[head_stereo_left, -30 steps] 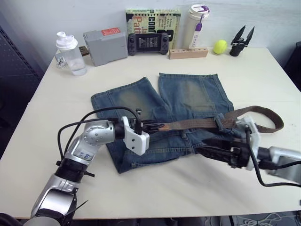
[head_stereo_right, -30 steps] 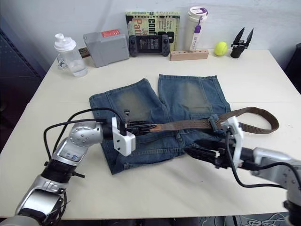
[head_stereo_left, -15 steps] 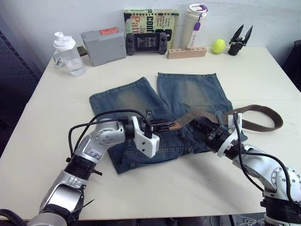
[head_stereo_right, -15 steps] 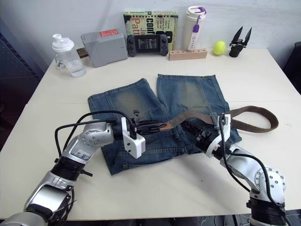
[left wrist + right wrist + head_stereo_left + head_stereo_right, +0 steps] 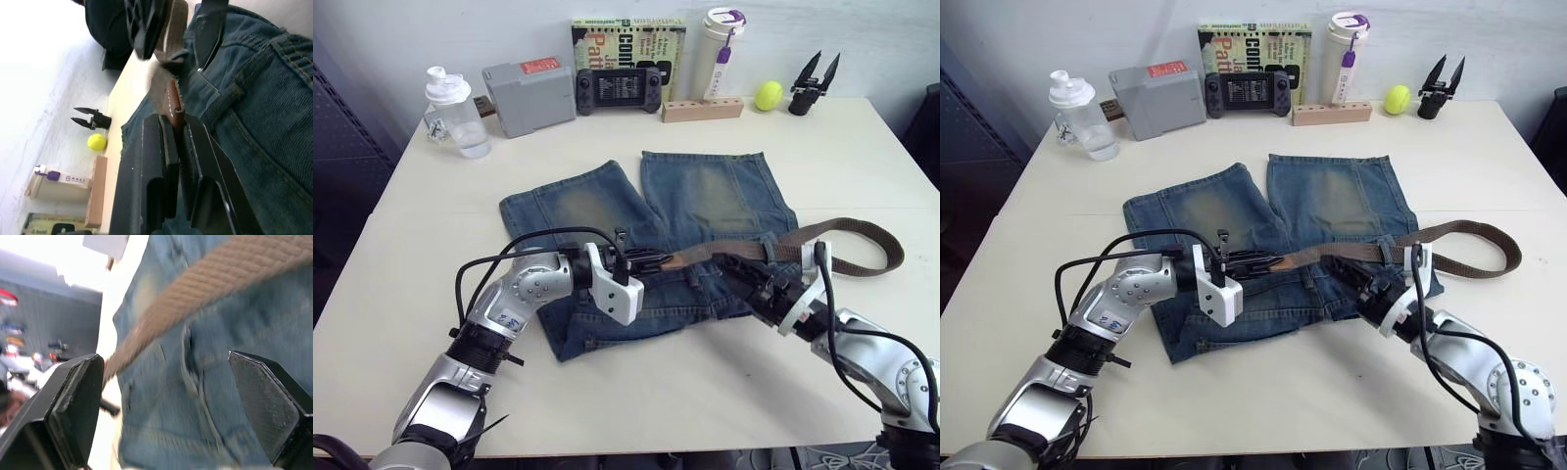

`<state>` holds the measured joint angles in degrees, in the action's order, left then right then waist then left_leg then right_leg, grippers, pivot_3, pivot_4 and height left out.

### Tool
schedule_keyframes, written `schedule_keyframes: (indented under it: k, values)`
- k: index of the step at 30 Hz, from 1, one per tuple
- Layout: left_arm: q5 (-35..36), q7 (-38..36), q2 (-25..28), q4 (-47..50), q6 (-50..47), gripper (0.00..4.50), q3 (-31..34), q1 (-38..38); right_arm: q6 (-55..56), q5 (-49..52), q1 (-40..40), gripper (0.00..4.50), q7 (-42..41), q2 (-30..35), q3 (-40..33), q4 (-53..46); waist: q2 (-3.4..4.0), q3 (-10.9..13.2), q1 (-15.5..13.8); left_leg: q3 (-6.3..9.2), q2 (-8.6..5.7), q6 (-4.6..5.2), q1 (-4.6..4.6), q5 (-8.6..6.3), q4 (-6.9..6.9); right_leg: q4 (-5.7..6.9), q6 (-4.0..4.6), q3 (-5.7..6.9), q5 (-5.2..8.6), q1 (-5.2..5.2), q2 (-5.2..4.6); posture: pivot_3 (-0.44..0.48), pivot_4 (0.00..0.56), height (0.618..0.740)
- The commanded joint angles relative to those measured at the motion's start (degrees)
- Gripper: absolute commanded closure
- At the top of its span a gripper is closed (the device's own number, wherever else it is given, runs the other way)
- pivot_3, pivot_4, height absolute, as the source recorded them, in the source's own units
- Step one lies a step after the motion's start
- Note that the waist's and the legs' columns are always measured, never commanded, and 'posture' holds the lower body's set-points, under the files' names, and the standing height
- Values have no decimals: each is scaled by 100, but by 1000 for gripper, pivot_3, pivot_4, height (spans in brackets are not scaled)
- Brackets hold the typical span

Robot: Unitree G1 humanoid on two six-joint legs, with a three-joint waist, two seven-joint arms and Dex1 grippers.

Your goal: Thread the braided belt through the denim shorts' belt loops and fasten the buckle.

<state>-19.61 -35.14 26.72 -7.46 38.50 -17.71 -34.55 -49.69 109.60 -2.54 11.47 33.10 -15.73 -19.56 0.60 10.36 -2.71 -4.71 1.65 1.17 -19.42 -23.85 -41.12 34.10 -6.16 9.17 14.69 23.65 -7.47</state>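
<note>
Left gripper: our left gripper (image 5: 651, 259) is pinched shut on the dark leather tip of the braided belt (image 5: 729, 249), over the waistband of the denim shorts (image 5: 705, 201)
Right gripper: our right gripper (image 5: 736, 268) has its fingers spread wide apart, holding nothing; half a second ago it was up by the strap, and now it has pulled back a bit toward 5 o'clock
What that means: we think the tip still has to go under a belt loop (image 5: 771, 248), so our right arm may be getting ready for a new grab (only a guess)
Belt: it runs from the tip at 9 o'clock across the waistband, then curls in a big loop on the table (image 5: 862, 147) at 3 o'clock
Left wrist view: it shows the stitched leather tip squeezed between our fingers (image 5: 159, 147)
Right wrist view: the woven strap (image 5: 205, 298) crosses between the open fingers (image 5: 73, 401) without touching them
Buckle: we cannot pick it out
</note>
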Motion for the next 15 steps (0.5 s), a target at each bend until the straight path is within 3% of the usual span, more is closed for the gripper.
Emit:
schedule_keyframes:
  k: [1, 15]
  values:
    - [160, 1, 57, 138, 159, 4500, -16, -29, 167, 59, -83, 170, -137, 33, -5, -272, 0, 0, 3, 1, 1, 0, 1, 0, 1, 0, 0, 0, 0, 0, 0, 0, 150, 726]
    - [242, -39, 147, 241, 377, 4500, -85, 2, 755, -112, -405, 170, 317, -513, 150, 226, 3, 0, -7, -1, 0, 0, -1, 0, 2, -1, 0, 2, 0, 1, -1, 0, 150, 726]
